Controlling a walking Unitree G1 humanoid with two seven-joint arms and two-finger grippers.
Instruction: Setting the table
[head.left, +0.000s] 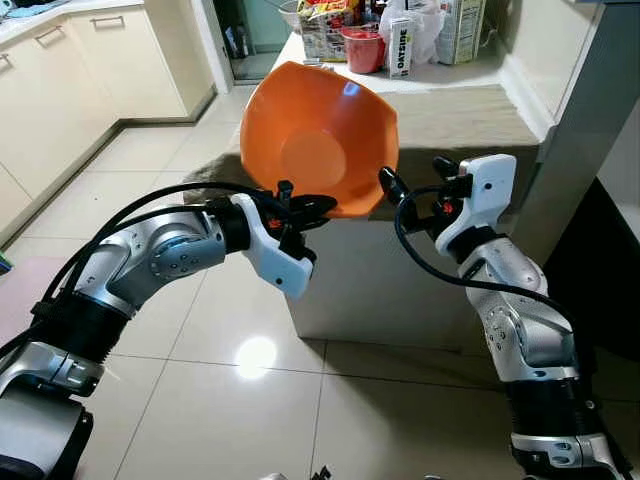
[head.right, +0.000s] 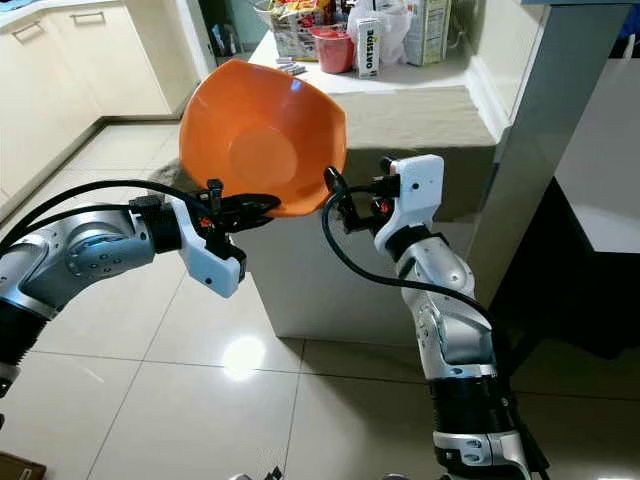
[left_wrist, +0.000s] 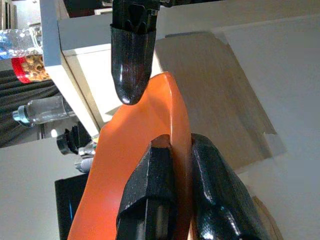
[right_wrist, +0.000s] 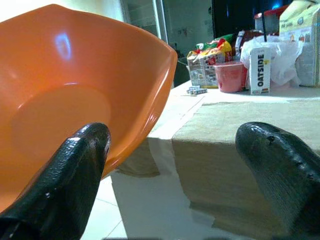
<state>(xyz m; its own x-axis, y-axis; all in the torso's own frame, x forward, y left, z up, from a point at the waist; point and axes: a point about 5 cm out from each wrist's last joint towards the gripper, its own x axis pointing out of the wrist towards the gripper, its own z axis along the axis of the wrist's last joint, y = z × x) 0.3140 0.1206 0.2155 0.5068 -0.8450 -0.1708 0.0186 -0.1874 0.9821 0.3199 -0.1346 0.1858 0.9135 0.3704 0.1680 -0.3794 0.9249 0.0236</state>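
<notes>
Two black fingers of the left gripper (head.left: 300, 212) pinch the lower rim of the glossy orange plastic bowl (head.left: 318, 135), centre frame in the head view, tilted over the white counter (head.left: 440, 110) edge. Right gripper (head.left: 392, 190) hovers just beside the rim. Left wrist view: fingers (left_wrist: 150, 195) clamp the rim either side. Right wrist view: fingers (right_wrist: 75, 170) spread wide, holding nothing. Risk, I'd say: that thin edge-grip lets the bowl pivot and slip.

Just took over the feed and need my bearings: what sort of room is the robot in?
Most likely a home kitchen: cream cabinets along a tiled floor, and a counter holding groceries, including an Oatside carton. The left gripper holds an orange bowl before it.
</notes>
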